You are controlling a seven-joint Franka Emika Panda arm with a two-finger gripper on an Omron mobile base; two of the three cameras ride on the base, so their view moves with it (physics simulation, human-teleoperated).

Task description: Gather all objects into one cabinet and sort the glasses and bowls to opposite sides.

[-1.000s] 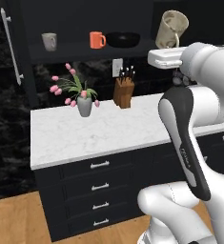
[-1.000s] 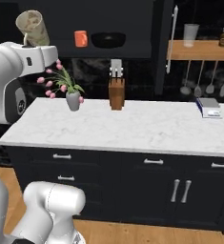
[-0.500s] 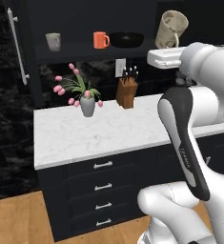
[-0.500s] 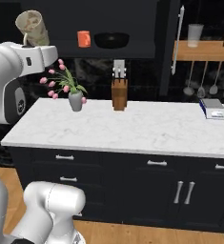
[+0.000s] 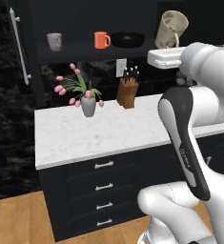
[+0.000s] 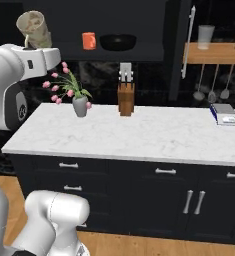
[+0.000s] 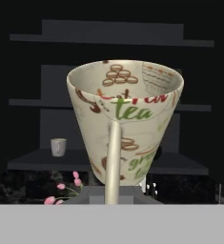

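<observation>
My gripper [image 5: 169,46] is shut on the cream mottled cup [image 5: 173,27], held high and tilted above the white hand, right of the open black cabinet [image 5: 85,52]. On the cabinet's shelf stand a grey mug [image 5: 55,41], an orange mug [image 5: 102,39] and a wide black bowl [image 5: 127,39]. The cabinet door's long silver handle [image 5: 18,45] hangs at the left. From the right base the cup [image 6: 33,27] sits above the gripper [image 6: 38,44], left of the orange mug [image 6: 89,40] and bowl [image 6: 118,42]. The hand view looks past the cup [image 7: 125,119] at the grey mug [image 7: 58,147].
On the white marble counter [image 5: 108,133] stand a grey vase of pink tulips [image 5: 88,102] and a wooden knife block [image 5: 127,90]. Black drawers [image 5: 104,186] run below. At the right are a wooden shelf [image 6: 216,50] with a glass [image 6: 205,37], hanging utensils and a kitchen scale.
The whole scene has slid a little to the right in both base views, so the camera has moved. The cup stays held high in the shut gripper.
</observation>
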